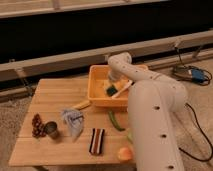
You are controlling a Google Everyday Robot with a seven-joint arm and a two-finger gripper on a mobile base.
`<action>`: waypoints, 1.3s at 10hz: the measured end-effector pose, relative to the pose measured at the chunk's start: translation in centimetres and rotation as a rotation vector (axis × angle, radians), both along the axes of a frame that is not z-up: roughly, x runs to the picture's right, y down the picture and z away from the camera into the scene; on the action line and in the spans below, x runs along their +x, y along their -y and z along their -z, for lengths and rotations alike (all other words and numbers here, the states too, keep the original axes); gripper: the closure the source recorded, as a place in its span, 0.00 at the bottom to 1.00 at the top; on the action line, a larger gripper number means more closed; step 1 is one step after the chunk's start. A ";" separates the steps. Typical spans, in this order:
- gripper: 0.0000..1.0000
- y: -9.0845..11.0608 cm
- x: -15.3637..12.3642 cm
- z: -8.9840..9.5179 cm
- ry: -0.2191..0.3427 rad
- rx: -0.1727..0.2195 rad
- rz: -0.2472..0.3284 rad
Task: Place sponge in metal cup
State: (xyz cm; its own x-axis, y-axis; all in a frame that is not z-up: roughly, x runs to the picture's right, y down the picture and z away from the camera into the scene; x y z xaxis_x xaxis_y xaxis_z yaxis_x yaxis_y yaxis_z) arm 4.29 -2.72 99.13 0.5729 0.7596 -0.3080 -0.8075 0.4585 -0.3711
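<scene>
Your gripper (112, 80) hangs inside the yellow bin (97, 101); open or closed, I cannot tell. The sponge (111, 90) lies just under it and looks soft and light: pinch across its middle.

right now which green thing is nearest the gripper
The dark green sponge inside the yellow bin, right by the gripper, also inside it. The long green vegetable lies outside on the table.

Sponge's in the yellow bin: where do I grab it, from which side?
From above, I'd say: the sponge lies low inside the yellow bin, whose walls block the sides. Grip across its narrower width. The gripper hovers just above it; a white utensil lies close beside.
</scene>
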 end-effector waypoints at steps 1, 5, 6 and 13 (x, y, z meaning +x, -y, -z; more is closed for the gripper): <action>0.20 -0.3 -0.3 -0.1 0.002 -0.009 0.005; 0.20 -1.4 -0.4 -1.0 -0.009 -0.046 0.010; 0.25 -1.6 -0.5 -1.2 -0.012 -0.052 0.012; 0.95 -1.5 -0.7 0.5 -0.036 -0.057 0.028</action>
